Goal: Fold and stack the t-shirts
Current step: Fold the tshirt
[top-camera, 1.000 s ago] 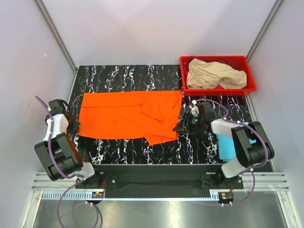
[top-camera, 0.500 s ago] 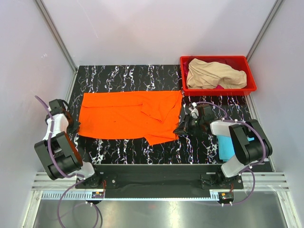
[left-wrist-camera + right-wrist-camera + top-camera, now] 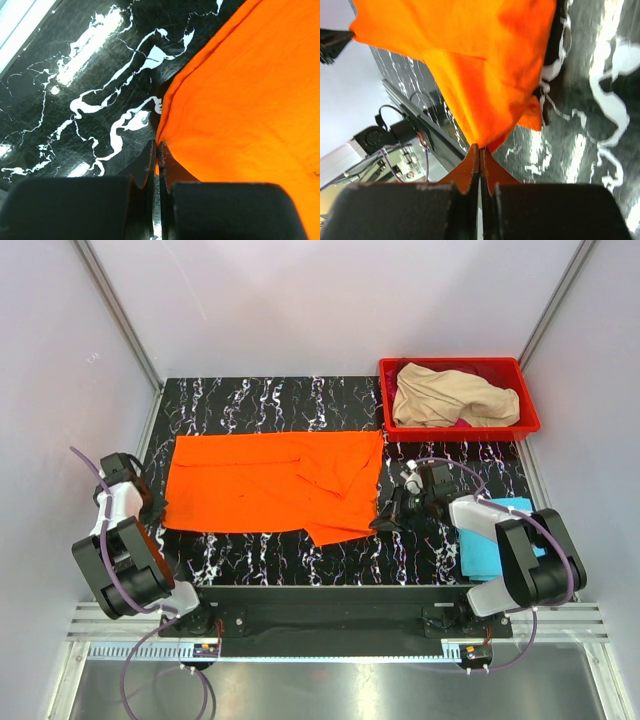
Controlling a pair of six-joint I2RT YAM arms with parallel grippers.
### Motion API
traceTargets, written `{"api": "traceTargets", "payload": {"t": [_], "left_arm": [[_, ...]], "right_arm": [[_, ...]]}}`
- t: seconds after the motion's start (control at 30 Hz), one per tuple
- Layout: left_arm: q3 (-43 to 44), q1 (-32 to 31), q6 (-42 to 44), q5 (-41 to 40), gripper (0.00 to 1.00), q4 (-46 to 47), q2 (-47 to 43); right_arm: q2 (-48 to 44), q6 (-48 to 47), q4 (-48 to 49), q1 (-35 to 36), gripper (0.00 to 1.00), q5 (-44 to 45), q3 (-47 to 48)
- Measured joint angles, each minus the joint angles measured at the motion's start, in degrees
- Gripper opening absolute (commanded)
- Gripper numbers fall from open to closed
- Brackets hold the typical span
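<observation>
Right hand (image 3: 479, 148) closed onto orange t-shirt (image 3: 250, 482), left hand (image 3: 157, 146) pinching its corner

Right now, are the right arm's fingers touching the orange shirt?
Touching. The right wrist view shows the fingers closed on the orange shirt's edge, cloth pinched between them.

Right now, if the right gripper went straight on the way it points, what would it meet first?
The orange t-shirt: the right gripper has its jaws shut on that shirt's edge, and more orange cloth seems to lie straight ahead.
</observation>
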Motion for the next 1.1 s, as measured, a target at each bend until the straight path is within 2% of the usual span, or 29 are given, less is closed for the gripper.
{"api": "traceTargets", "payload": {"t": [0.2, 0.4, 0.6, 0.8, 1.1], "left_arm": [[0.55, 0.0, 0.26, -0.02, 0.0, -0.26, 0.26], [6.88, -0.02, 0.87, 0.17, 0.0, -1.4, 3.91], [14.75, -2.23, 1.36, 0.55, 0.0, -2.01, 9.46], [21.86, -6.73, 2.23, 0.57, 0.0, -3.17, 15.69], [31.89, -9.27, 2.47, 0.57, 0.0, -4.81, 23.89]], "right_arm": [[-1.77, -2.93, -8.0, 0.0, 0.0, 0.09, 2.14], [0.11, -4.9, -13.55, -0.15, 0.0, 0.02, 10.97], [7.56, -7.04, -17.53, -1.01, 0.0, -0.35, 21.92], [13.86, -8.41, -21.84, -2.38, 0.0, -0.52, 28.06], [20.83, -10.91, -27.41, -4.22, 0.0, -2.01, 37.77]]}}
